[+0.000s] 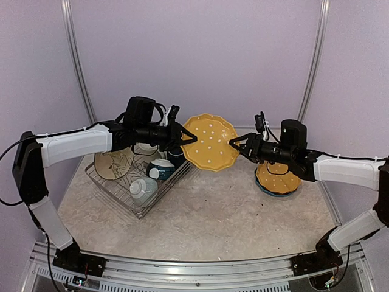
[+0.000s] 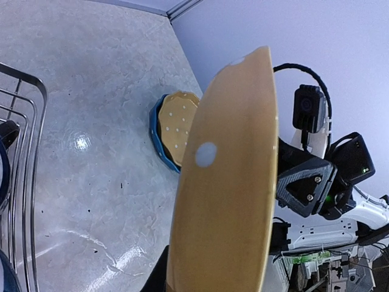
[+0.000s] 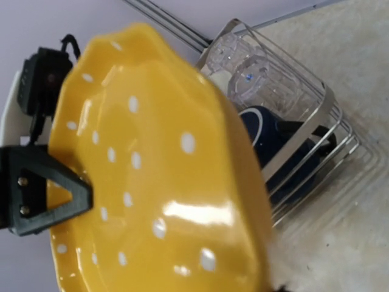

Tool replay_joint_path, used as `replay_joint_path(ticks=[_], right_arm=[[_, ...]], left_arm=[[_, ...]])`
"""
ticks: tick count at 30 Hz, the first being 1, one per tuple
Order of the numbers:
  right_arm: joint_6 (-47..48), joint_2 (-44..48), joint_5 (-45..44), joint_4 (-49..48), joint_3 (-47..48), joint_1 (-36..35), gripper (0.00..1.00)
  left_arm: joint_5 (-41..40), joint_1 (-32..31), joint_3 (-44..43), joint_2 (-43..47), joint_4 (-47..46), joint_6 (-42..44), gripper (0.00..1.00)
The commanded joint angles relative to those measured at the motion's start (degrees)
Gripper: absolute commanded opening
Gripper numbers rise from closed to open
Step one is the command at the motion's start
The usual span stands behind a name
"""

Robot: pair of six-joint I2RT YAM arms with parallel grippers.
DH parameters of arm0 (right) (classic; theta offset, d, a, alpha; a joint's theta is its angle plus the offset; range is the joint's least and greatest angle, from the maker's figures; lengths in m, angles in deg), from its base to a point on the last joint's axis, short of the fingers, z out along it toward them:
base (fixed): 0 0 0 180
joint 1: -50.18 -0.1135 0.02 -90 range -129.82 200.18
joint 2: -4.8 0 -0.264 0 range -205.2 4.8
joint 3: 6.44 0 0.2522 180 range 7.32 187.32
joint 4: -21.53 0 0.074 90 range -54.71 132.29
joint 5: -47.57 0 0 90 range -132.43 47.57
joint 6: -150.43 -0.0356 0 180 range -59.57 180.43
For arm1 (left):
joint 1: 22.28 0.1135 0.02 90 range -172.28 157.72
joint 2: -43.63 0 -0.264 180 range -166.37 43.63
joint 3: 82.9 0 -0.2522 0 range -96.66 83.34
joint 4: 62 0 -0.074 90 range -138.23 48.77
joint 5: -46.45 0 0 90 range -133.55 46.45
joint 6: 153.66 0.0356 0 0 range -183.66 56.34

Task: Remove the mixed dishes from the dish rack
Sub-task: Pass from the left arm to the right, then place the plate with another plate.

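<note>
Top view: the plate (image 1: pixel 209 142), mustard-yellow, white-dotted and scalloped, stands upright in the air off the rack's (image 1: pixel 112 193) right end. The left gripper (image 1: pixel 188 139) pinches its left rim. The right gripper (image 1: pixel 233 144) straddles the right rim; whether it presses cannot be told.

Left wrist: the plate is seen edge-on and hides the fingertips of the right gripper. This camera's own fingers are cut off below.

Right wrist: the plate's dotted face fills about half the frame and this camera's own fingers are out of sight. Behind the plate, a tumbler (image 3: pixel 243 67) and a navy mug (image 3: pixel 267 140) sit in the rack, partly hidden.
</note>
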Motion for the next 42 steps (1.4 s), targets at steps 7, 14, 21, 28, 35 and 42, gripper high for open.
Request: replay_joint_path(ticks=[7,14,21,28,35,42], right_arm=[[-7.57,-0.45,-1.7,-13.91,-6.28,-0.35,0.44],[-10.55,0.04,-3.52,-18.46,-8.39,-0.35,0.24],[-10.36,2.89,-4.83,-19.49,-10.0,1.1,0.0],[-9.9,9.44,0.17,-16.88,-11.67,7.62,0.0],[-9.52,14.91,8.14,-8.59,-13.92,17.95,0.0],[6.68,15.21,18.46,17.0,-10.91,35.6,0.0]], left_arm=[[2.87,-2.37,-2.02,-0.38,-16.58,-5.5,0.0],[2.33,-3.28,-1.68,-0.65,-17.46,-5.92,0.0],[4.02,-3.0,-5.36,-2.33,-10.49,-3.91,0.12],[4.36,-0.88,-6.16,-2.56,-2.08,-1.5,0.91],[3.22,2.54,-4.39,0.4,1.6,0.33,0.99],[-2.13,3.96,-6.29,5.77,12.27,9.06,0.99]])
